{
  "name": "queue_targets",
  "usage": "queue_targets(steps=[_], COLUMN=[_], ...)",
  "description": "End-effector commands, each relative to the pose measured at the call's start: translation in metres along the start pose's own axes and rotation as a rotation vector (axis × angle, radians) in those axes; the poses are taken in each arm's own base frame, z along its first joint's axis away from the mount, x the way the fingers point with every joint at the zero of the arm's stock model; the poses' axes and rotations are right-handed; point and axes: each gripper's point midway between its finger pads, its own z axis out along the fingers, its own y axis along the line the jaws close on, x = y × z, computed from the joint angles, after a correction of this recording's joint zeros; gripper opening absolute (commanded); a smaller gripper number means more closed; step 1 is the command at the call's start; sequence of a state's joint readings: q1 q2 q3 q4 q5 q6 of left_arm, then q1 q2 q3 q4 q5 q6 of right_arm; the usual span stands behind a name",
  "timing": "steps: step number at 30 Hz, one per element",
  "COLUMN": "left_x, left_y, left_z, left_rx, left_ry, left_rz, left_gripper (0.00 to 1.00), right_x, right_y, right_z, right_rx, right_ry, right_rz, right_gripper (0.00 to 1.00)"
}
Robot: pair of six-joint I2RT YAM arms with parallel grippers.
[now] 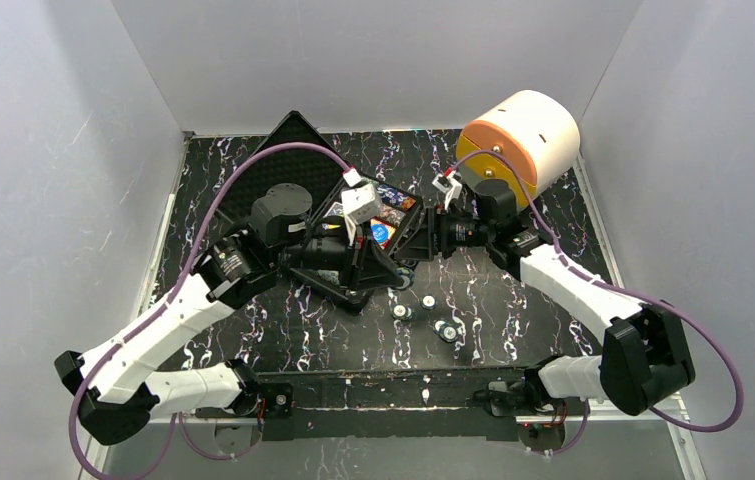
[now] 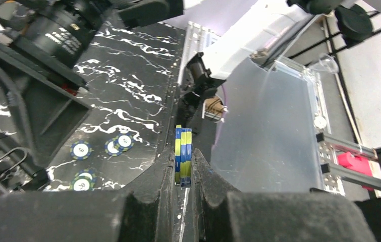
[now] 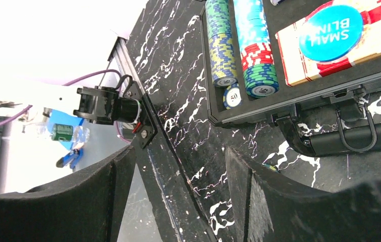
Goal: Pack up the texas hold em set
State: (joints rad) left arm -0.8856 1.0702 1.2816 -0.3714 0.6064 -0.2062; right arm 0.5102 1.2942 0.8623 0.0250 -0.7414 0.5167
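Observation:
The black poker case [image 1: 408, 203] lies open at the table's middle, its lid [image 1: 293, 150] tilted up behind. In the right wrist view the case tray [image 3: 259, 108] holds rows of chips [image 3: 219, 40], a card box [image 3: 299, 58] and a blue "SMALL BLIND" button [image 3: 334, 33]. My left gripper [image 2: 183, 171] is shut on a small stack of blue-and-yellow chips [image 2: 183, 154], held on edge just in front of the case [image 1: 399, 272]. My right gripper [image 3: 180, 166] is open and empty by the case's right front corner [image 1: 423, 237]. Several loose chips [image 1: 429, 315] lie on the table in front; they also show in the left wrist view [image 2: 118, 143].
A large orange-and-white cylinder [image 1: 523, 140] lies at the back right. The case's carry handle [image 3: 355, 136] sticks out toward my right gripper. White walls close the table on three sides. The metal front edge [image 1: 383, 385] runs between the arm bases.

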Motion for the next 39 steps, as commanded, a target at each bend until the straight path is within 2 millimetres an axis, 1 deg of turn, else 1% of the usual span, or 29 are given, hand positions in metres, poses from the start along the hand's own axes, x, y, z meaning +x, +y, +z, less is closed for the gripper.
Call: queue_targets(steps=[1,4,7,9,10,12,14,16,19,20,23,28,34,37,39], left_x=[-0.004,-0.003,-0.003,-0.002,-0.001,0.003,0.015,0.035,0.068,0.077,0.094,0.111,0.136,0.142,0.145], left_y=[-0.023,-0.020,-0.003,0.017,0.033,0.063,0.096,0.126,0.157,0.163,0.179,0.199,0.219,0.226,0.228], left_z=[0.000,0.005,0.009,0.011,0.011,0.010,0.008,0.007,0.010,0.013,0.022,0.033,0.029,0.027,0.028], left_rx=[0.157,0.166,0.088,-0.022,-0.105,-0.262,-0.436,-0.576,-0.708,-0.724,-0.768,-0.825,-0.929,-0.966,-0.975], left_ry=[-0.012,0.000,0.009,0.018,0.018,0.020,0.035,0.093,0.199,0.227,0.279,0.339,0.418,0.444,0.451], left_rz=[0.023,0.008,0.000,-0.004,-0.009,-0.031,-0.077,-0.122,-0.176,-0.187,-0.217,-0.242,-0.258,-0.258,-0.260], left_gripper=[0.00,0.00,0.00,0.00,0.00,0.00,0.00,0.00,0.00,0.00,0.00,0.00,0.00,0.00,0.02], right_x=[-0.015,-0.018,-0.023,-0.027,-0.030,-0.031,-0.030,-0.027,-0.021,-0.020,-0.018,-0.018,-0.017,-0.015,-0.014], right_y=[0.014,0.007,-0.005,-0.018,-0.026,-0.035,-0.046,-0.059,-0.072,-0.074,-0.077,-0.085,-0.090,-0.091,-0.091], right_z=[-0.012,-0.015,-0.017,-0.021,-0.023,-0.027,-0.031,-0.035,-0.038,-0.039,-0.039,-0.043,-0.048,-0.049,-0.050], right_rx=[-0.072,-0.049,0.020,0.099,0.148,0.208,0.273,0.351,0.420,0.431,0.452,0.501,0.541,0.546,0.549], right_ry=[-0.064,-0.083,-0.120,-0.158,-0.187,-0.216,-0.234,-0.242,-0.238,-0.239,-0.238,-0.241,-0.250,-0.252,-0.253], right_rz=[-0.003,0.016,0.046,0.073,0.084,0.106,0.131,0.173,0.218,0.226,0.245,0.260,0.267,0.271,0.274], right_gripper=[0.74,0.74,0.73,0.74,0.74,0.74,0.74,0.74,0.74,0.74,0.74,0.73,0.73,0.73,0.73])
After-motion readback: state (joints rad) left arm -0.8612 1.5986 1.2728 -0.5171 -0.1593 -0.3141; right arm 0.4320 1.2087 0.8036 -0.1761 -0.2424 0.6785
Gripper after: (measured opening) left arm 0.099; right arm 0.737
